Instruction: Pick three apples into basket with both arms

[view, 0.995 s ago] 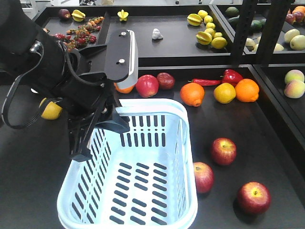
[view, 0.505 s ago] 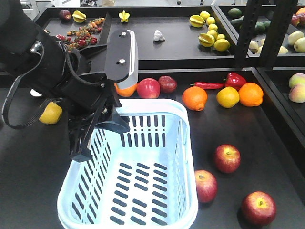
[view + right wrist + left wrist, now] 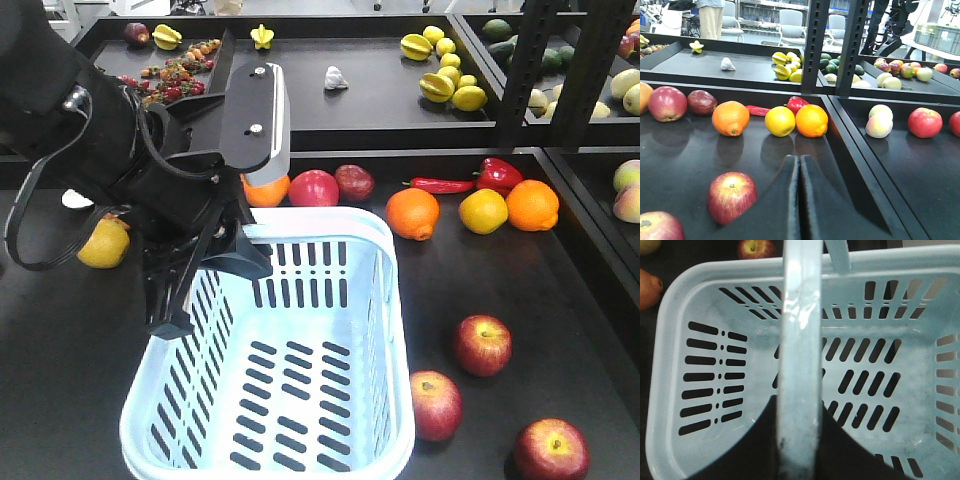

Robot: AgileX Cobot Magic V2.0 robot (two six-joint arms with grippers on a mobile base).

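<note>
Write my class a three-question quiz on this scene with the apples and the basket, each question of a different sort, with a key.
1. Multiple choice: in the front view, how many apples lie outside the basket, to its right? A one, B two, C three.
2. True or false: one apple is already in the basket.
3. Fill the gap: the right claw is ____ and grips nothing.

Key: 1 C; 2 false; 3 shut.
</note>
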